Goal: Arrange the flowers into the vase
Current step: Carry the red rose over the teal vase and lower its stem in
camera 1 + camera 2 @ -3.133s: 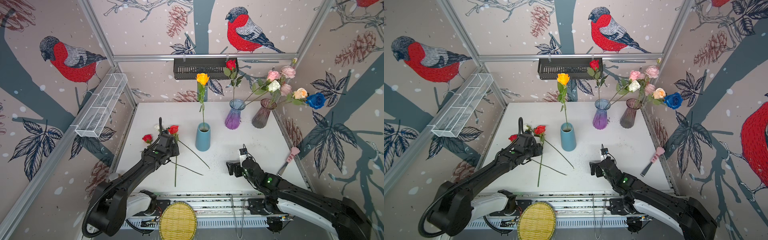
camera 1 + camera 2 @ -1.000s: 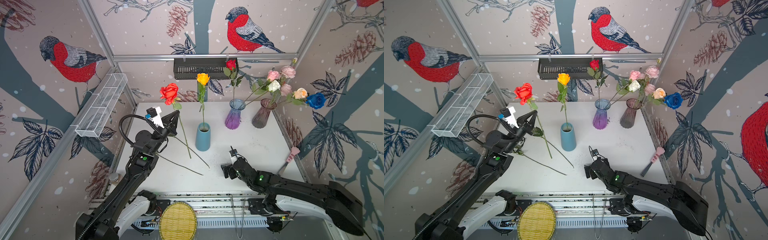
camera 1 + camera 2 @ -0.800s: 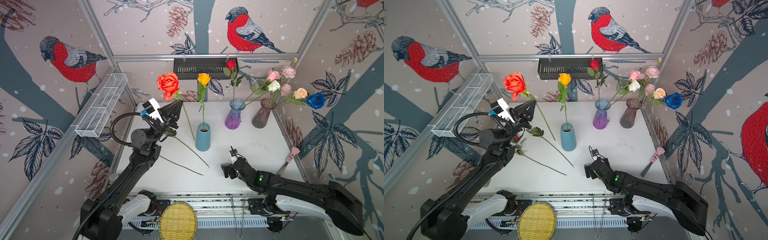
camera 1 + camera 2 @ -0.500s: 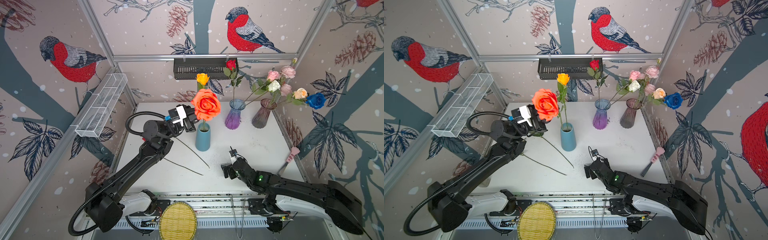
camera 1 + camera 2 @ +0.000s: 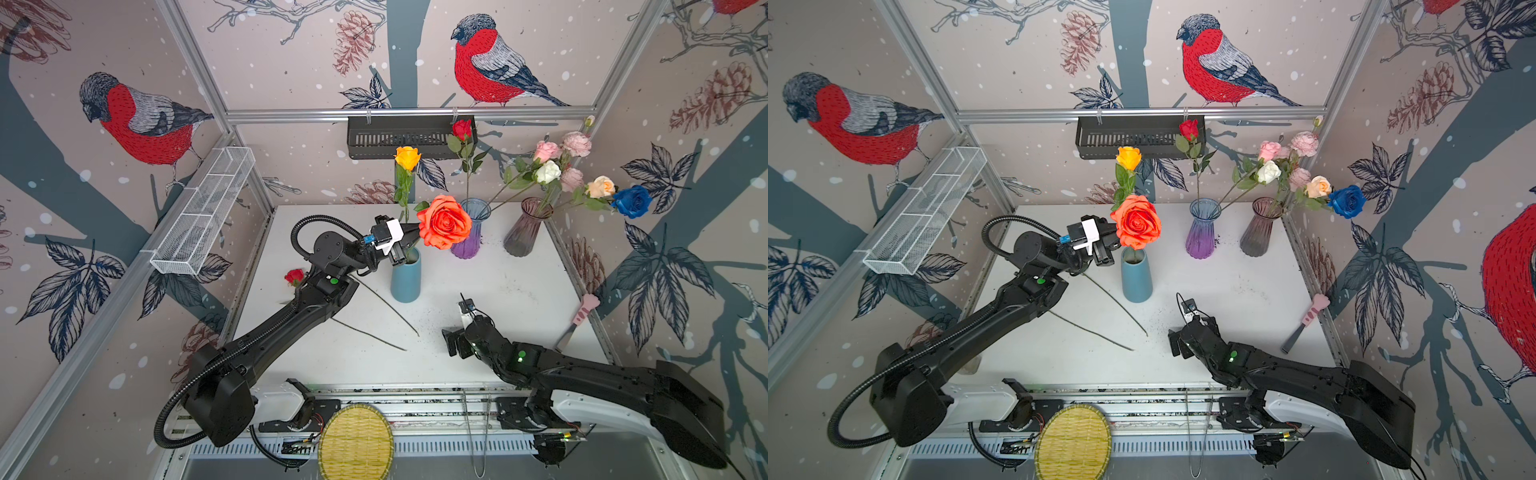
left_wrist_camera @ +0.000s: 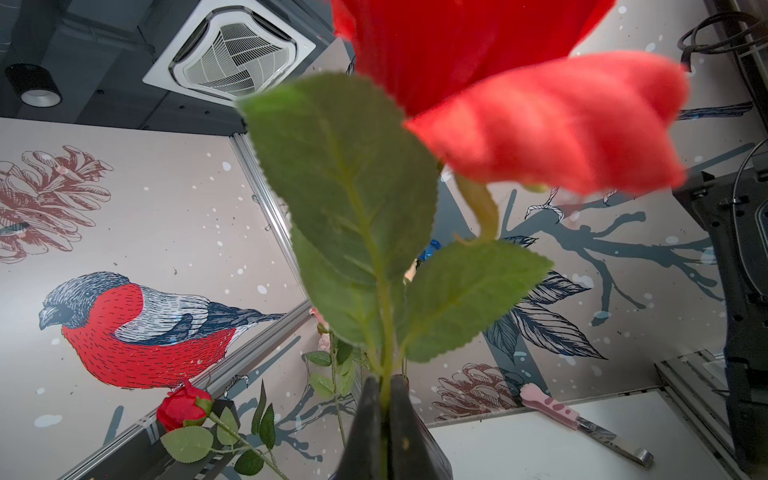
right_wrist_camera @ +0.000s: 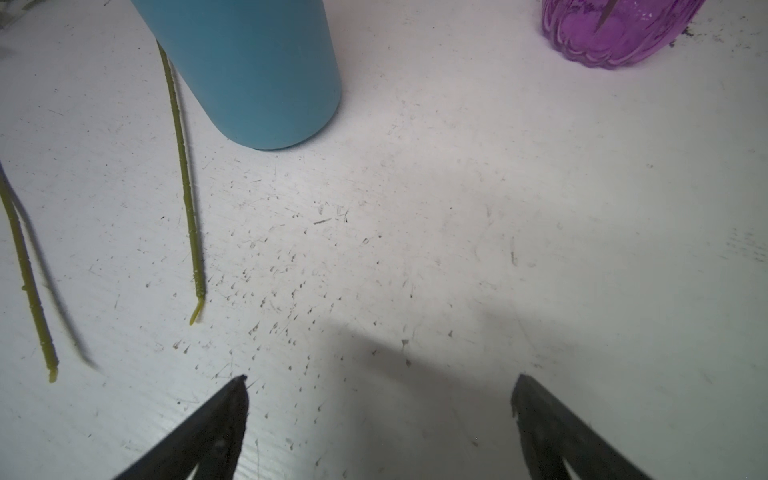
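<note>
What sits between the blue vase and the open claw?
Only bare table, dotted with dark specks, separates the blue vase from the right gripper in the right wrist view; two green stems pass beside it.

I see papered walls (image 5: 291,62) printed with red-breasted birds (image 5: 478,66) and pine cones (image 5: 357,41), held in a silvery metal frame (image 5: 415,113). A white wire basket (image 5: 203,216) hangs on the left wall, a black rack (image 5: 395,137) on the back rail. The white surface (image 5: 519,282) is scuffed. Overhead sit a ceiling vent (image 6: 232,54) and a round lamp (image 6: 39,89).
</note>
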### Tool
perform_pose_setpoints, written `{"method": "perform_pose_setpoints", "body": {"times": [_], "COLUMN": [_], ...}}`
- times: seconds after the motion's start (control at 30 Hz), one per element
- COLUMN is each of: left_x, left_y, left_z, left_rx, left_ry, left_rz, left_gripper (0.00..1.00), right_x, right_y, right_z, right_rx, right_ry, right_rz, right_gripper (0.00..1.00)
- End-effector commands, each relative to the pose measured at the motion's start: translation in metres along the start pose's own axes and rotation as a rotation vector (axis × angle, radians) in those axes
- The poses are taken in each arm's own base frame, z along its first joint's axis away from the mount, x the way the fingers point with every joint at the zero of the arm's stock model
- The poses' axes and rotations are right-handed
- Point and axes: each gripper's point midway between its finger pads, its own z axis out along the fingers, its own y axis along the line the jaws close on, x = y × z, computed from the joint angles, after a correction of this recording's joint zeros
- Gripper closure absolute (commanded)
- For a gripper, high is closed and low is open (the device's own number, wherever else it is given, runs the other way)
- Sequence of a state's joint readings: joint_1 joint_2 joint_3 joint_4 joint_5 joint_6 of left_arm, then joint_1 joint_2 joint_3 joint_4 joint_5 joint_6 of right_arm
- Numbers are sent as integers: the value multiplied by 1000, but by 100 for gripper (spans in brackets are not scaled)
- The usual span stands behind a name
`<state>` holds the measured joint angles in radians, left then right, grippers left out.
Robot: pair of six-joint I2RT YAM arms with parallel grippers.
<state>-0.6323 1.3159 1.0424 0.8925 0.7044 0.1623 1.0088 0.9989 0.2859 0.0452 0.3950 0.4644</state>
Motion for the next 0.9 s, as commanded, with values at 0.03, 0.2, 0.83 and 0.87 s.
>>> {"method": "perform_pose_setpoints", "body": {"times": [0.03,0.2,0.83,0.87], "left_x": [-15,-16,7,16], "left_y": [-1,0,2,3], "left_z": [3,6,2,0], "left_rx": [15,19,-43,-55], "left_ry": [-83,-91,-5,14], "left_rz": [16,11,22,11], "left_gripper": [100,100,100,100], "right_x": [-6,-6,-6,-6], "right_y": [0,1,0,0], "right_z": [-1,-1,-1,-1], "right_rx": [4,4,16,16], "right_ry": [-25,-27,-28,-27], "right_rz": [2,1,-3,-3], "right_gripper": [1,1,1,1]}}
